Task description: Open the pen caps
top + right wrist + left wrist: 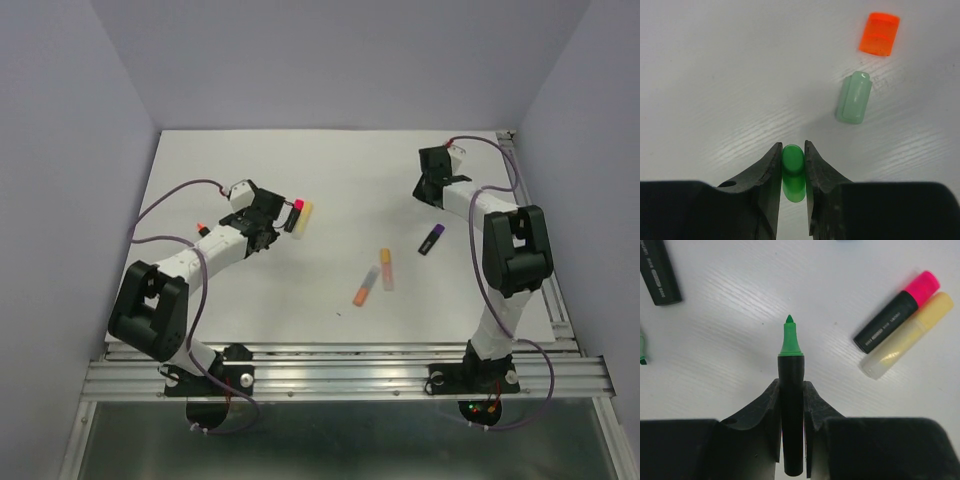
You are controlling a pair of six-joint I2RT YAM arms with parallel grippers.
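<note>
Firmly, left end effector (791, 388) clamps black green-tipped pen (791, 367); right end effector (792, 151) pinches glossy green cap (793, 175).

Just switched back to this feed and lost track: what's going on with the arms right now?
The left gripper is shut on a black-bodied highlighter pen whose green tip is bared. The right gripper, off at the far right, is shut on the small green plastic cap. A loose orange cap and a mint cap lie just ahead of it. A pink-capped black pen and a pale yellow pen near the left gripper are capped.
</note>
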